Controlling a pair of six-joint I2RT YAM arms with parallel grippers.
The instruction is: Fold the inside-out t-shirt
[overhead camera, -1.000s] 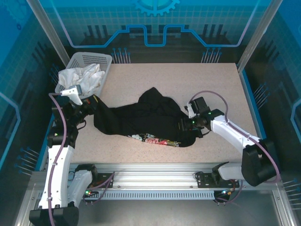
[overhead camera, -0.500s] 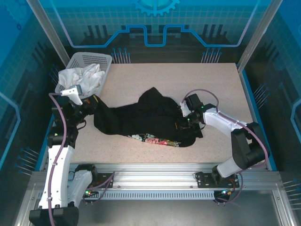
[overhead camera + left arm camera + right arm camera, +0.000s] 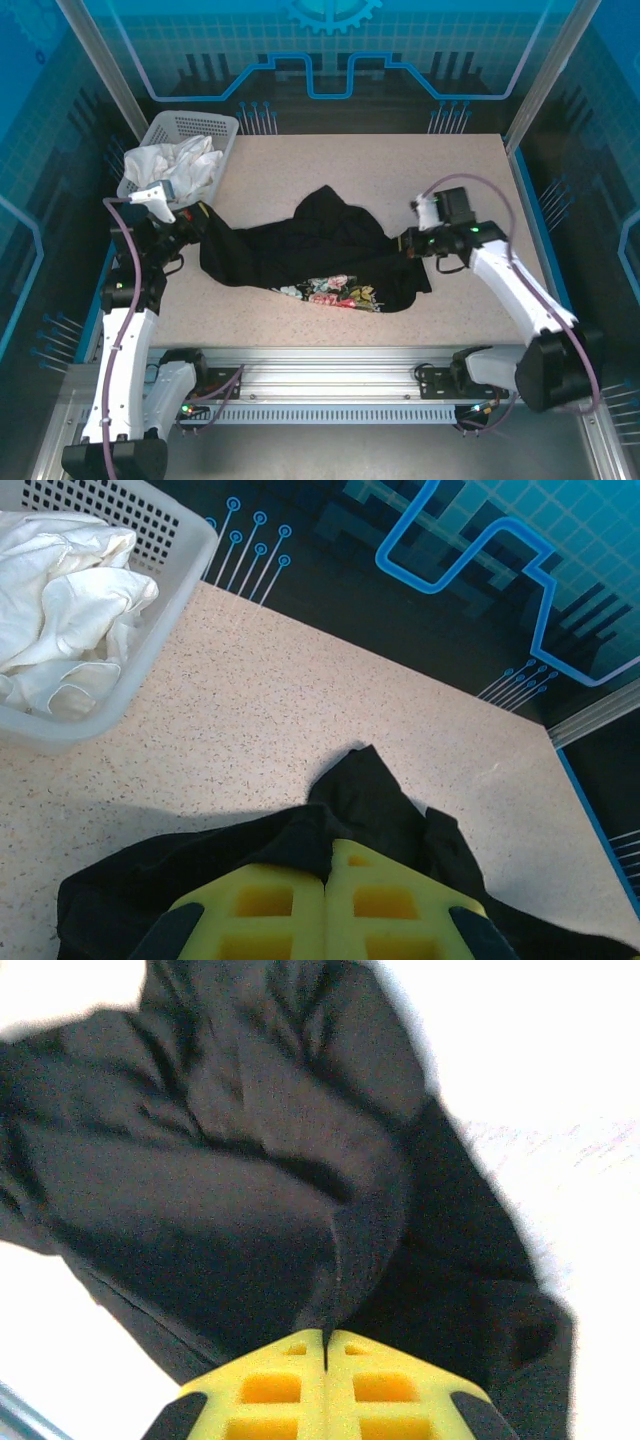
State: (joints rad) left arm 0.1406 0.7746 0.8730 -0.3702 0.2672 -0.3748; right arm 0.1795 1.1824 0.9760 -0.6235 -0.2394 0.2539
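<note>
Though crumpled — t-shirt (image 3: 320, 245) in right hand (image 3: 405, 243)

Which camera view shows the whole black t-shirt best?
The top external view: the whole t-shirt lies there, crumpled, with its print at the near edge. The left wrist view shows one end of the t-shirt; the right wrist view shows creased black fabric close up.

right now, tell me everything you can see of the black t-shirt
The black t-shirt is soft, rumpled fabric, lying bunched across the middle of the speckled table. A multicoloured print shows along its near edge. The left gripper pinches its left end and the right gripper its right end, both shut on cloth.
</note>
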